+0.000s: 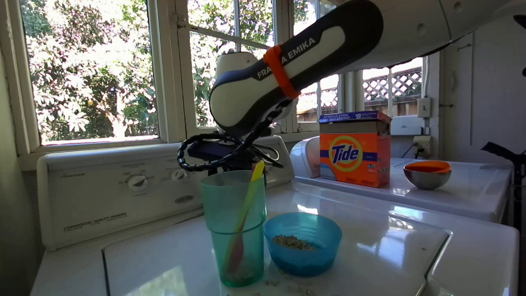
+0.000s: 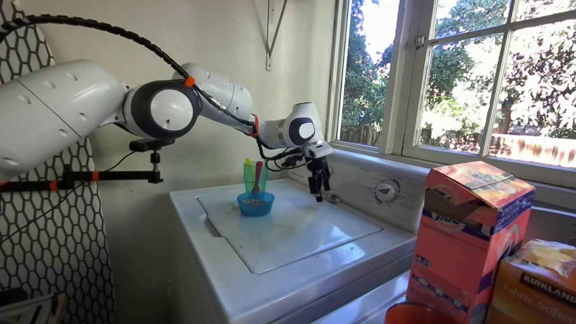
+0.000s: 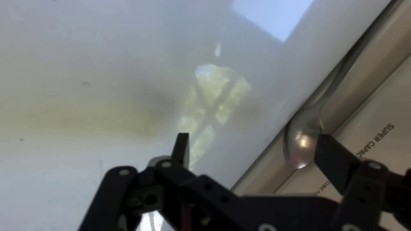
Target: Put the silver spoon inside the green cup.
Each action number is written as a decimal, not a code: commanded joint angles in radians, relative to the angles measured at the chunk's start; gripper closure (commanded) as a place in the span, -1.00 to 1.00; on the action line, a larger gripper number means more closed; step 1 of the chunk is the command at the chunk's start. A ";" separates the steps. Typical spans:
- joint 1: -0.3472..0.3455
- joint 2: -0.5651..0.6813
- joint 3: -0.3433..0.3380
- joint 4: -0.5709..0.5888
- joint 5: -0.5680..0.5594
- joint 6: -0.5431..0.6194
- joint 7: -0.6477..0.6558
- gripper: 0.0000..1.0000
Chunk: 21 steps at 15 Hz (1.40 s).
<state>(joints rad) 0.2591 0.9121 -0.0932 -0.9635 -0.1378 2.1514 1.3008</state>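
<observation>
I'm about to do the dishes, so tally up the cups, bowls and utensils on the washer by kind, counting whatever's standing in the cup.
Cups: 1 (green cup)
Bowls: 1 (blue bowl)
Utensils: 3 (silver spoon, yellow utensil, red utensil)
Total: 5

Console (image 3: 382, 122) hems spoon (image 3: 303, 130); room over washer top (image 3: 135, 83), height unclear.

Bright window (image 2: 463, 85) beside pale wall (image 2: 225, 36)

The washer (image 2: 297, 243), Tide box (image 1: 354, 152) and fabric softener box (image 2: 531, 288) show a home-style laundry room
</observation>
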 commanded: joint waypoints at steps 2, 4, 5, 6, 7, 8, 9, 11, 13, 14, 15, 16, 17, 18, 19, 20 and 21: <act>-0.048 0.113 0.040 0.109 0.066 -0.012 -0.051 -1.00; -0.064 0.145 0.055 0.140 0.090 0.008 -0.090 -1.00; -0.065 0.152 0.056 0.156 0.097 0.012 -0.096 -1.00; -0.066 0.154 0.056 0.169 0.105 0.009 -0.102 -1.00; -0.066 0.145 0.054 0.173 0.108 0.014 -0.106 -1.00; -0.071 0.137 0.062 0.172 0.102 0.024 -0.111 -1.00; -0.072 0.130 0.065 0.171 0.104 0.030 -0.121 -1.00; -0.070 0.121 0.070 0.185 0.102 0.017 -0.132 -1.00; -0.067 0.125 0.071 0.208 0.100 0.013 -0.132 -1.00; -0.067 0.124 0.073 0.217 0.101 -0.016 -0.130 -1.00; -0.066 0.121 0.075 0.225 0.100 -0.069 -0.132 -1.00; -0.064 0.118 0.071 0.228 0.099 -0.091 -0.117 -1.00; -0.062 0.118 0.064 0.232 0.094 -0.098 -0.104 -1.00; -0.063 0.109 0.060 0.232 0.094 -0.128 -0.097 -1.00; -0.062 0.099 0.055 0.230 0.088 -0.165 -0.095 -1.00; -0.061 0.091 0.050 0.230 0.083 -0.188 -0.095 -1.00; -0.068 0.088 0.059 0.230 0.091 -0.175 -0.117 -1.00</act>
<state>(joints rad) 0.1980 1.0100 -0.0376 -0.7535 -0.0519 2.0251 1.1933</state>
